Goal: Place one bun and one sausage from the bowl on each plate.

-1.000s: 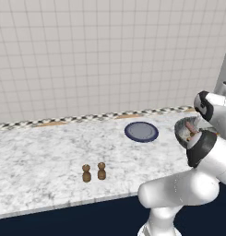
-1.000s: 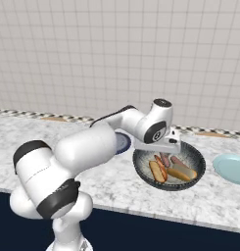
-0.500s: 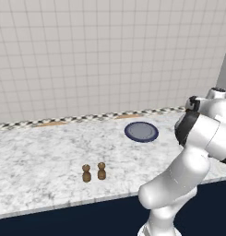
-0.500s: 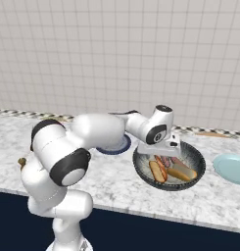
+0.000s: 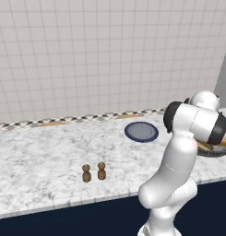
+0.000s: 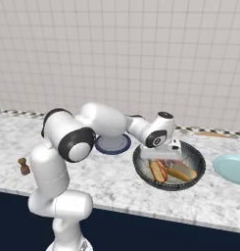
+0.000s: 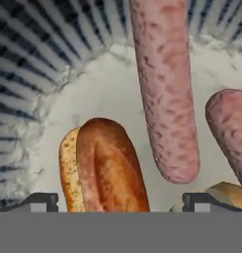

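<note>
Your claw is spread wide, holding nothing, hovering inside the big ribbed dark grey bowl; the golden-brown bun sits right between its fingertips.

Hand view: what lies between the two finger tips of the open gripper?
In the hand view, a bun in the bowl lies between the finger tips of the gripper, nearer the left tip.

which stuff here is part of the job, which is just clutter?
Job:
- bowl
- buns
- sausages
- navy plate
- light blue plate
- hand, open over the bowl

Clutter:
- two small brown shakers on the counter
</note>
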Available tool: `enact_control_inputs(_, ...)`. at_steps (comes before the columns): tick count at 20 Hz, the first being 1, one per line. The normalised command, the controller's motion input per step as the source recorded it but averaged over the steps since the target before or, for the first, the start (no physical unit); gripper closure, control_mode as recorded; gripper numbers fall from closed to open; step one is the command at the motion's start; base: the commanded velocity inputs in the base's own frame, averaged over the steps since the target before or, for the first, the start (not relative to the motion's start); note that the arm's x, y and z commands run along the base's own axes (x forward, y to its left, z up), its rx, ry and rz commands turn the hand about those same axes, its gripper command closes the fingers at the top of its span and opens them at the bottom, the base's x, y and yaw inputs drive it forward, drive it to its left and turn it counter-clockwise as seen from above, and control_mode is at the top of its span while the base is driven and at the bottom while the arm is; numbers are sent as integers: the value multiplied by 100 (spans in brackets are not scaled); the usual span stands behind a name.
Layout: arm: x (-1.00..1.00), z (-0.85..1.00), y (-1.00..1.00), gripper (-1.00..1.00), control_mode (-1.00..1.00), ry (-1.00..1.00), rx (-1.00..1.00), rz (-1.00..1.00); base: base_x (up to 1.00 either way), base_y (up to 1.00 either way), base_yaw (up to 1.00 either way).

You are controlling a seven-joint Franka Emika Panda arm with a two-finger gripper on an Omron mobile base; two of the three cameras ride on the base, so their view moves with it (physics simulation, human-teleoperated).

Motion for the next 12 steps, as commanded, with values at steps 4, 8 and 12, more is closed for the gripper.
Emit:
enact_control_inputs(4, 4, -24, 0, -100, -100, 0, 0, 2, 0, 0, 0)
enact_control_inputs(8, 0, -2, 0, 100, -100, 0, 0, 0, 0, 0, 0)
enact_control_inputs(12, -6, 7, 9, 100, -100, 0, -2, -1, 0, 0, 0)
